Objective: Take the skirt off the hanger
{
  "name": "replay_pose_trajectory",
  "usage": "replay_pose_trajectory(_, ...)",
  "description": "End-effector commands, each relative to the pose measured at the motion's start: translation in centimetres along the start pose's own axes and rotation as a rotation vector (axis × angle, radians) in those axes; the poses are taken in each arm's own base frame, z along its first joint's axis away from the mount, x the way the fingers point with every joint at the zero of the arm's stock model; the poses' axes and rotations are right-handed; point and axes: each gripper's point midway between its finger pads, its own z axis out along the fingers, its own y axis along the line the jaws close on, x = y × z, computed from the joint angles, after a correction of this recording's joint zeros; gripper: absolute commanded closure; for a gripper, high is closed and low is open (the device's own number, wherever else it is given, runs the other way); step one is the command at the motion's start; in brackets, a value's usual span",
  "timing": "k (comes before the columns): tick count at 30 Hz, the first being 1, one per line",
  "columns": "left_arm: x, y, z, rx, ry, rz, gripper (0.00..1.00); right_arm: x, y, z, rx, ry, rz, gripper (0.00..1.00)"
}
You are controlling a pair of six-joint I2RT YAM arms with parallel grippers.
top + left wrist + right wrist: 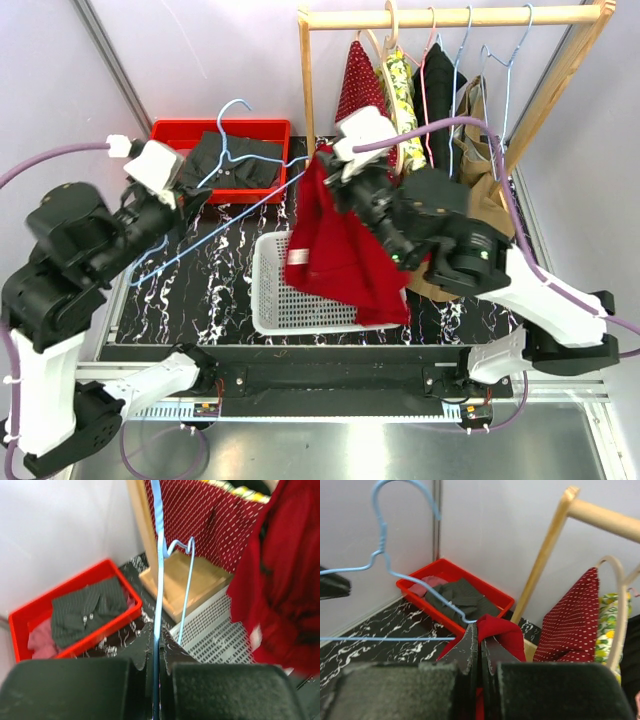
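Red bin (170, 130) holds dark shirt (240, 160); skirt (340, 250) overhangs white basket (275, 295).

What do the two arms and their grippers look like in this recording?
Both have bulky black joints and white links: left arm, right arm. A purple cable runs to each white wrist block. The fingers are black and tapered.

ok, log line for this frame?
left gripper: shut on blue hanger | right gripper: shut on red skirt | red skirt: above white basket, hanger tip in fabric | status: not off yet
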Motion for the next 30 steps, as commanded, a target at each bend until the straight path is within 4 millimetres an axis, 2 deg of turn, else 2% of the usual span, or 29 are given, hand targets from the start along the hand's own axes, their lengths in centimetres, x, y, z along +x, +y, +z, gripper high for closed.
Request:
replay_pose_trajectory(1,0.1,1.3,0.3,-0.083,0.01,-0.051,1.0,-3.2,0.9,-0.3,-0.07,-0.085,0.117,1.0)
replay_pose_trajectory(5,0.2,0.9,1.6,-0.063,0.012,-0.078,1.0,-0.9,1.6,-0.3,-0.078,-0.038,0.111,1.0)
replay_pose_trajectory(6,0.0,0.8,1.8,-0.06,0.011,-0.088,1.0,-0.8,1.2,-0.7,-0.076,-0.038,0.119,1.0)
replay_pose_trajectory(7,-0.1,0.8,2.4,-0.057,0.014,-0.089,1.0,0.5,1.5,-0.7,-0.076,-0.012,0.114,1.0)
replay_pose_trajectory(9,-0.3,0.7,3.4,-0.05,0.02,-0.091,1.0,1.3,1.2,-1.3,-0.073,0.003,0.127,1.0)
replay_pose_trajectory(10,-0.7,0.7,3.7,-0.046,0.014,-0.094,1.0,3.1,1.9,-1.3,-0.079,0.039,0.128,1.0)
replay_pose_trajectory(11,-1.2,0.6,3.9,-0.039,0.004,-0.095,1.0,3.6,1.6,-1.8,-0.08,0.048,0.139,1.0)
replay_pose_trajectory(12,-1.1,0.5,4.8,-0.035,0.02,-0.103,1.0,6.0,2.3,-1.9,-0.087,0.095,0.121,1.0)
replay_pose_trajectory(14,-1.6,0.1,5.5,-0.008,0.016,-0.122,1.0,8.0,2.4,-2.7,-0.089,0.14,0.151,1.0)
replay_pose_trajectory(15,-1.5,-0.1,6.4,0.002,0.03,-0.128,1.0,10.8,3.0,-2.9,-0.092,0.195,0.127,1.0)
replay_pose_trajectory(17,-1.7,-0.2,7.1,0.006,0.03,-0.147,1.0,13.1,2.9,-3.9,-0.08,0.245,0.169,1.0)
replay_pose_trajectory(18,-1.4,-0.2,8.0,0.006,0.045,-0.152,1.0,15.8,3.3,-4.4,-0.078,0.294,0.148,1.0)
replay_pose_trajectory(20,-1.9,-0.1,8.6,0.0,0.037,-0.151,1.0,17.6,2.9,-5.4,-0.061,0.32,0.178,1.0)
replay_pose_trajectory(21,-1.8,-0.2,9.5,0.0,0.044,-0.178,1.0,20.2,3.0,-5.9,-0.046,0.363,0.153,1.0)
replay_pose_trajectory(23,-2.5,-0.1,10.1,-0.004,0.029,-0.183,1.0,22.1,3.0,-6.5,-0.03,0.39,0.17,1.0)
replay_pose_trajectory(24,-2.4,-0.3,10.8,-0.002,0.037,-0.182,1.0,24.3,3.2,-6.9,-0.026,0.429,0.15,1.0)
replay_pose_trajectory(28,-4.1,-0.1,12.1,-0.031,-0.003,-0.179,1.0,28.7,4.0,-7.5,0.002,0.491,0.16,1.0)
replay_pose_trajectory(29,-5.1,0.3,12.0,-0.058,-0.029,-0.178,1.0,29.7,4.4,-7.4,0.001,0.503,0.155,1.0)
replay_pose_trajectory(30,-5.4,0.1,12.8,-0.065,-0.032,-0.175,1.0,31.2,4.8,-7.6,-0.002,0.527,0.142,1.0)
